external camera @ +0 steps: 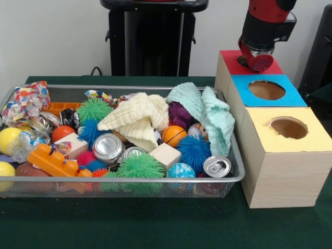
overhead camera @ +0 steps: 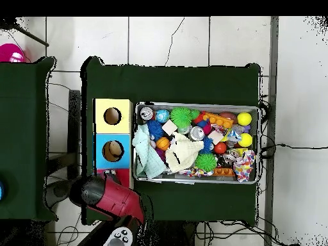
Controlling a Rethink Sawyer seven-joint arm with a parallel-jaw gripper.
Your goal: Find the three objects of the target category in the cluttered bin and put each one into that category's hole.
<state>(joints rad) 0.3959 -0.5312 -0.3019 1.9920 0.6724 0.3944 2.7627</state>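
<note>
Directly above the hole, tool.

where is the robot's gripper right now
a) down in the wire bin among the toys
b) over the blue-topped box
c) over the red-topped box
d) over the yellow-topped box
c: in the front view the gripper hangs right over the red-topped box, with the blue-topped box, the yellow-topped box and the wire bin all clear of it.
</note>
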